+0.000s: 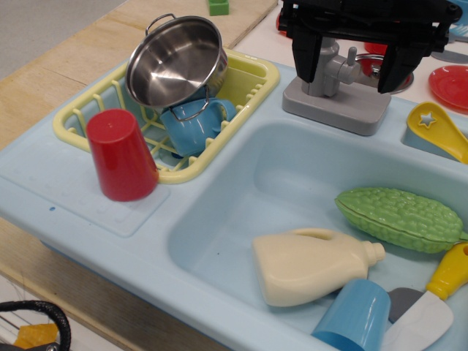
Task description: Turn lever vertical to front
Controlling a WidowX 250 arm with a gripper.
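The grey toy faucet point(327, 73) stands on its flat rectangular base point(338, 110) at the back rim of the light blue sink point(219, 219). The lever point(352, 56) is a short thin grey rod with a rounded tip. It stands about upright, just right of the faucet's thick column. My black gripper point(348, 84) hangs over the faucet, open, with one finger point(305, 62) left of the column and the other point(395, 73) to the right of the lever. Neither finger touches the lever.
A yellow dish rack point(248, 73) at the left holds a steel pot point(175, 58) and a blue cup point(194, 124). A red cup point(121, 155) stands in front. The basin holds a green gourd point(398, 218), a cream bottle point(311, 265) and a blue cup point(355, 318). A yellow star scoop point(436, 130) and a red plate point(450, 85) lie at the right.
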